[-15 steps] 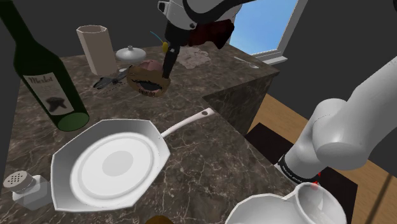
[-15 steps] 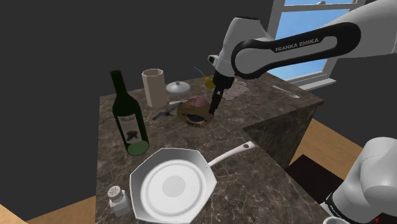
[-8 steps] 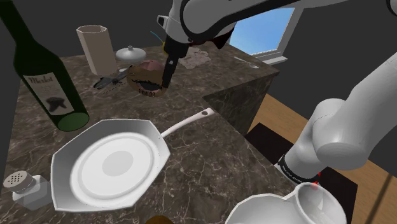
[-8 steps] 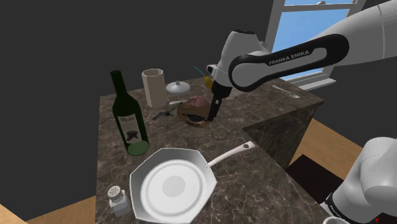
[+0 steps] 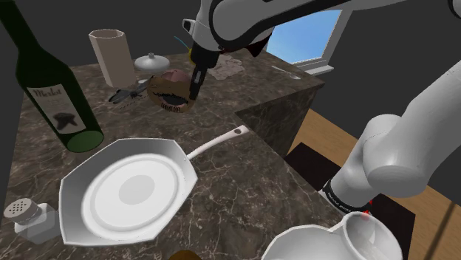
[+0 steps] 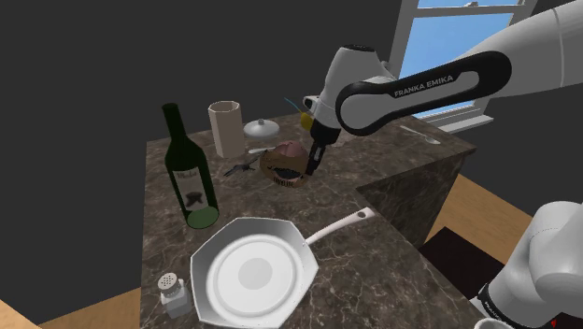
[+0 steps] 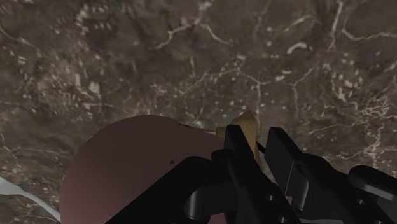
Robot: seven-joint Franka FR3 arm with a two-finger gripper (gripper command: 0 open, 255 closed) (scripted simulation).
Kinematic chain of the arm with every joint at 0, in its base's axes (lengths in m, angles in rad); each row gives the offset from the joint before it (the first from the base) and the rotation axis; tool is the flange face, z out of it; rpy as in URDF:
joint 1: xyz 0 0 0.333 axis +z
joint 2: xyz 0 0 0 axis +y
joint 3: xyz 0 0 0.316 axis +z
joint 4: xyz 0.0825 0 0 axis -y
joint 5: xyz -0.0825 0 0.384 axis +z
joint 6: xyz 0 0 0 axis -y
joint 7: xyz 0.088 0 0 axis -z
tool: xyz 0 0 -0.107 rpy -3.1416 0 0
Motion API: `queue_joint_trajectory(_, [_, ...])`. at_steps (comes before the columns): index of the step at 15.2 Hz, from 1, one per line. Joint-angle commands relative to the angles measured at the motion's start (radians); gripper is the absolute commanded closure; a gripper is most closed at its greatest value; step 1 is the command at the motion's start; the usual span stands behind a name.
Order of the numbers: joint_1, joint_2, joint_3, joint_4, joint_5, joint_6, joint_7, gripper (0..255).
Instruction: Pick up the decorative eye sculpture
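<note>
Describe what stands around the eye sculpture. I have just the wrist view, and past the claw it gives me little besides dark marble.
Observer: In the shoulder view a tall beige cup stands beyond the eye sculpture, apart from it.
Operator: Name the tallest thing near my lift.
Observer: A dark green wine bottle stands at the shoulder view's left, well away from the claw.
Operator: Say what lies on the near side.
Observer: A white eight-sided pan lies nearer the shoulder camera than the sculpture, its handle aimed at that view's upper right.
</note>
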Motion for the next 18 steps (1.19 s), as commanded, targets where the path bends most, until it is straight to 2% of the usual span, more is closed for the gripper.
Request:
queue_joint_trajectory(1, [0.000, 0.001, 0.000, 0.000, 0.000, 0.000, 0.000, 255])
queue_joint_trajectory(3, [0.000, 0.001, 0.000, -0.001, 0.000, 0.001, 0.000, 255])
queue_joint_trajectory(18, [-0.004, -0.043, -0.005, 0.157, -0.011, -0.200, 0.018, 255])
